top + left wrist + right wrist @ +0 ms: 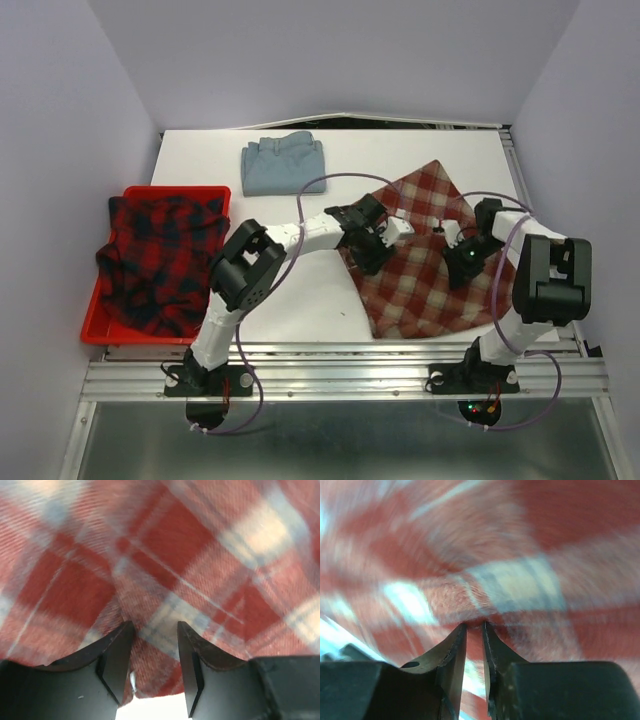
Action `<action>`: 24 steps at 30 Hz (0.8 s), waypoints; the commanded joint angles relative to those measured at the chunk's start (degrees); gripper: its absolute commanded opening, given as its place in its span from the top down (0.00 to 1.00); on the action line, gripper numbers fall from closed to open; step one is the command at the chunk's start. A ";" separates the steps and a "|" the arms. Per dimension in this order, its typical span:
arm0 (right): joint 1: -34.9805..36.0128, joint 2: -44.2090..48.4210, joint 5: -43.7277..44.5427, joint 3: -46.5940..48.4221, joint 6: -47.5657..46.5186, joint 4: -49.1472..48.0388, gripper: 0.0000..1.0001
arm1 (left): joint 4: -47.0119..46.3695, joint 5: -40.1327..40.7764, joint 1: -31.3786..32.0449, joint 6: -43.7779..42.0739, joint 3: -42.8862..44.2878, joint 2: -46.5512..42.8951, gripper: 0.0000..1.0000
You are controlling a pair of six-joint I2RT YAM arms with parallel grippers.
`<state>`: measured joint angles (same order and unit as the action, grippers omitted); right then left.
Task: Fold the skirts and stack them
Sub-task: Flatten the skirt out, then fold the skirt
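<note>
The brick-red and cream check skirt (430, 275) lies spread on the right half of the table. My left gripper (372, 250) sits at its left edge. In the left wrist view the left gripper (155, 626) has its jaws apart, with the check skirt (165, 565) hem lying between them. My right gripper (458, 262) is over the skirt's right part. In the right wrist view the right gripper (474, 626) is slightly open over the check skirt (520, 585). The light blue skirt (283, 163) lies folded at the back. The red and navy plaid skirt (160, 265) is bunched in the tray.
A red plastic tray (170, 191) stands at the left edge of the table and holds the plaid skirt. Lilac walls close in the back and both sides. The arms' metal mounting rail (340, 378) runs along the near edge.
</note>
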<state>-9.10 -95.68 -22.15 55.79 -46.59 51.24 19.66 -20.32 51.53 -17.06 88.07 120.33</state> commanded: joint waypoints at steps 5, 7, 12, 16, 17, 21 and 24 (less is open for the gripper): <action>5.32 -0.91 -13.52 6.14 -2.98 16.51 0.73 | 4.33 1.86 -12.68 -8.75 1.67 -1.67 0.46; 5.32 -1.09 -16.16 10.46 -1.85 18.44 0.73 | 5.73 -0.41 -12.77 -11.93 0.97 -5.53 0.44; 4.80 -4.50 -16.27 26.79 8.32 12.33 0.73 | 7.32 -3.68 -12.94 -14.50 2.19 -11.95 0.42; 4.80 -8.90 -10.56 35.84 16.25 2.50 0.73 | 6.18 -2.18 -13.82 -12.66 5.00 -12.23 0.42; 4.80 -11.43 -9.15 37.71 17.40 0.46 0.72 | 5.14 -2.36 -14.52 -12.04 6.66 -11.97 0.41; 4.80 -17.95 -3.88 46.58 22.06 -10.17 0.67 | 5.21 -5.16 -19.78 -9.66 14.91 -7.67 0.39; 4.80 -21.91 -1.59 51.08 23.90 -16.07 0.56 | 5.39 -5.44 -21.64 -8.26 22.91 -3.62 0.38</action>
<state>-3.81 -114.48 -28.69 101.01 -27.97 47.35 25.91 -24.08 33.56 -27.57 102.91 113.43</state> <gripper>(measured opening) 0.348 0.616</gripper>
